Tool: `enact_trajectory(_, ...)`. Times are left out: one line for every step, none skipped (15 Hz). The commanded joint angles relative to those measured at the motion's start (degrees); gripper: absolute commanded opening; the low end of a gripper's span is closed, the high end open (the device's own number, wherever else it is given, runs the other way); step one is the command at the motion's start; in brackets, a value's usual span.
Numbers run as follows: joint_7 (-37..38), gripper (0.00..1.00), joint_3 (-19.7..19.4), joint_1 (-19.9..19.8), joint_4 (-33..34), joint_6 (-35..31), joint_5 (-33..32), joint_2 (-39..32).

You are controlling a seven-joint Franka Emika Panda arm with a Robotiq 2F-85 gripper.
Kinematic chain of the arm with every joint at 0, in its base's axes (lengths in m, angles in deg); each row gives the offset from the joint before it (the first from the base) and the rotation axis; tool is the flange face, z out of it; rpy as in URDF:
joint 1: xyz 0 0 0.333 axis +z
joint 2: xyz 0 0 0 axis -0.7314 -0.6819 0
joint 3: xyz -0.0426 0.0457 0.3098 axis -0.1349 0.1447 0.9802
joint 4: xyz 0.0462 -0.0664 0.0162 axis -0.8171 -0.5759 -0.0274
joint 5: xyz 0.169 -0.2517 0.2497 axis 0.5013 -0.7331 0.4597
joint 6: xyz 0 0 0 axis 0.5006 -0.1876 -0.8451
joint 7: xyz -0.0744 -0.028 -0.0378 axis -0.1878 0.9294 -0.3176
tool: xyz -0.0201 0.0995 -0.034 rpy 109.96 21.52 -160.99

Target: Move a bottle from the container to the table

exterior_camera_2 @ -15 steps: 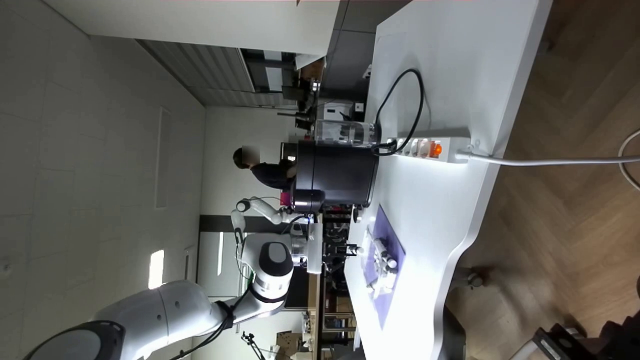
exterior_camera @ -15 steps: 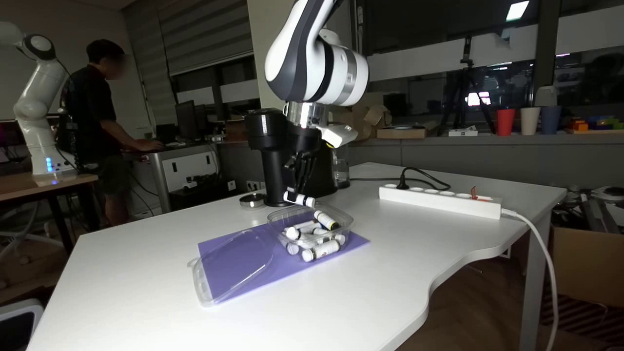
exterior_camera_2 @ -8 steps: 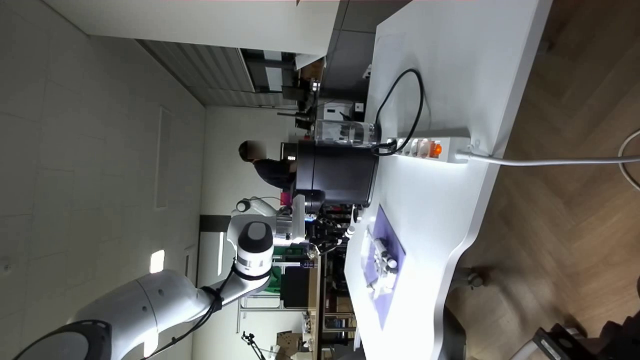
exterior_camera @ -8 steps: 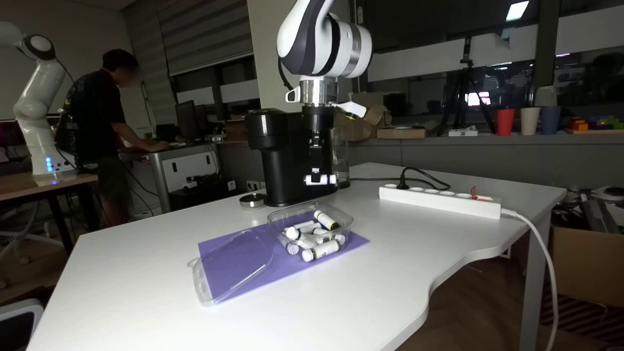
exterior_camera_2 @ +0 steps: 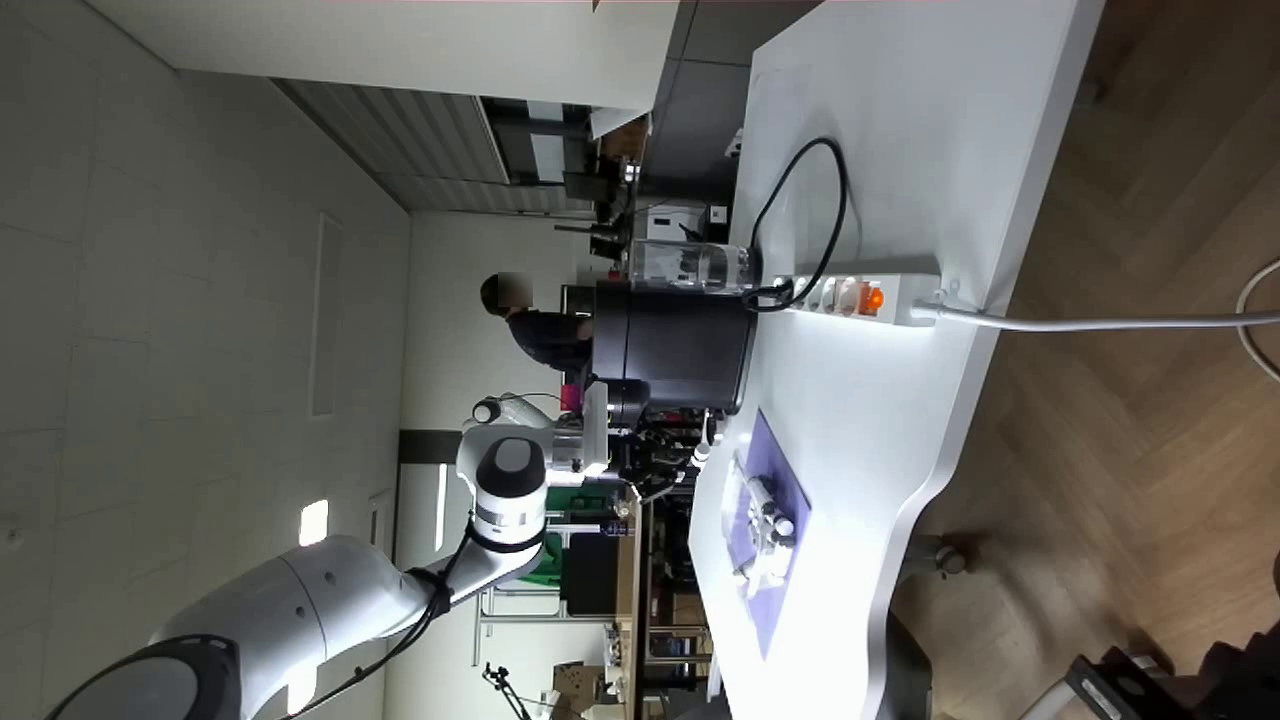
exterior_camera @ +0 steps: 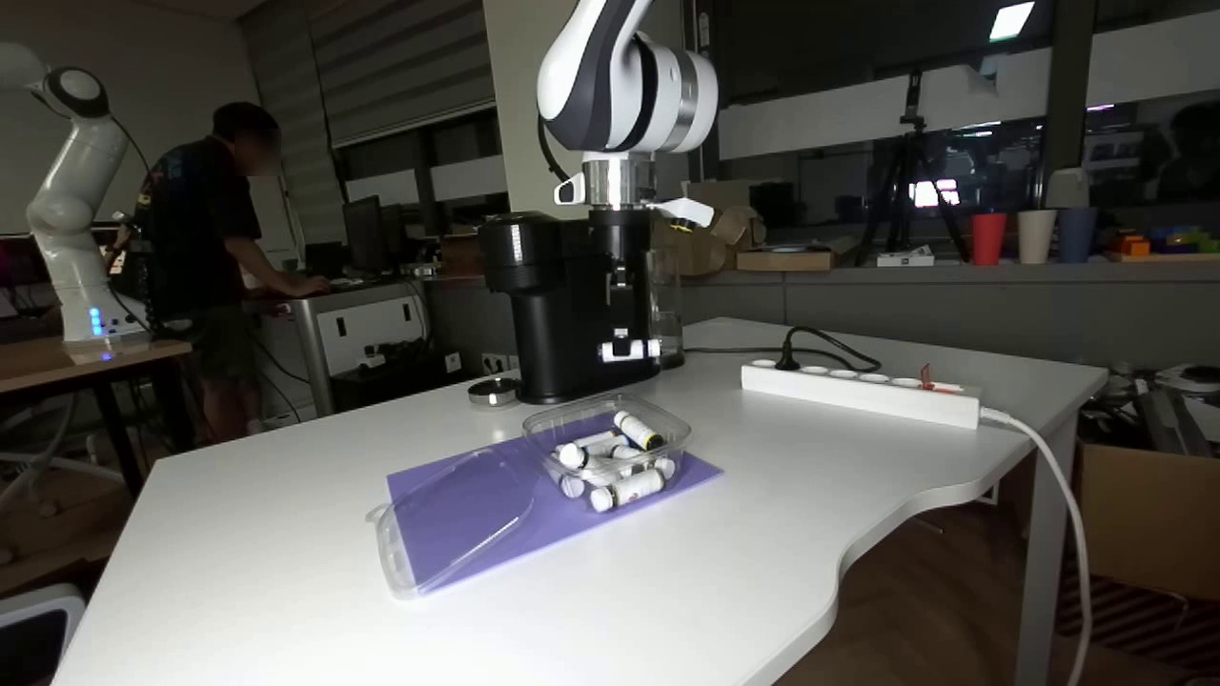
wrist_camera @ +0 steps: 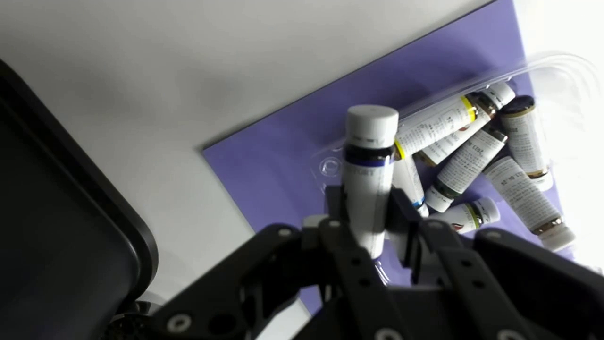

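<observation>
In an exterior view, we look across a white table (exterior_camera: 724, 553) filling the lower part of the frame. Nearest us, left of centre, a clear plastic lid (exterior_camera: 456, 526) lies across one end of a flat purple sheet (exterior_camera: 543, 514), reaching just past its edge. On the sheet's other end, mid-frame, a clear container (exterior_camera: 539, 450) holds several small bottles (exterior_camera: 637, 488) with pale labels, jumbled at different angles.

Higher in the frame and farther back, we find the gripper (exterior_camera: 620, 343) on its white robot arm (exterior_camera: 610, 95), pointing down. Its two fingers (wrist_camera: 336, 203) pinch a white-capped bottle (exterior_camera: 629, 353), raised in the air above the table. Here the bottle looks level, its cap to the right; in the wrist view, we see one finger on each side of its label, the cap toward the top and the container off to the right.

Behind the gripper stands a tall black machine (exterior_camera: 543, 333), with a small round dish (exterior_camera: 494, 392) beside its base. At the right of the frame, a white power strip (exterior_camera: 858, 395) with a black plug (exterior_camera: 786, 358) rests on the table.

In the background, red, pale and blue cups (exterior_camera: 1036, 235) stand in a row at upper right. At the left, we see a person (exterior_camera: 195, 229) in dark clothes standing near a second robot arm (exterior_camera: 71, 200).
</observation>
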Motion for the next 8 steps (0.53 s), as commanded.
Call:
enact_trajectory(-0.7,0.27,-1.5,1.3,0.1,0.1,1.3,0.1)
enact_trajectory(-1.0,0.07,-1.8,1.6,1.0,-1.0,0.5,-0.7)
enact_trajectory(-1.1,0.07,-2.2,2.1,1.9,-1.2,0.1,-1.6)
enact_trajectory(-1.6,0.07,-2.6,2.6,3.4,-1.3,-0.4,-2.9)
enact_trajectory(-2.5,0.07,-2.8,2.8,4.5,-0.9,-0.5,-3.9)
enact_trajectory(-3.5,0.07,-2.9,3.1,6.1,-0.7,-0.7,-5.3)
enact_trajectory(-4.7,0.07,-3.0,3.3,7.9,-0.4,-0.8,-6.7)
enact_trajectory(-5.8,0.07,-3.2,3.5,9.8,-0.5,-0.9,-8.3)
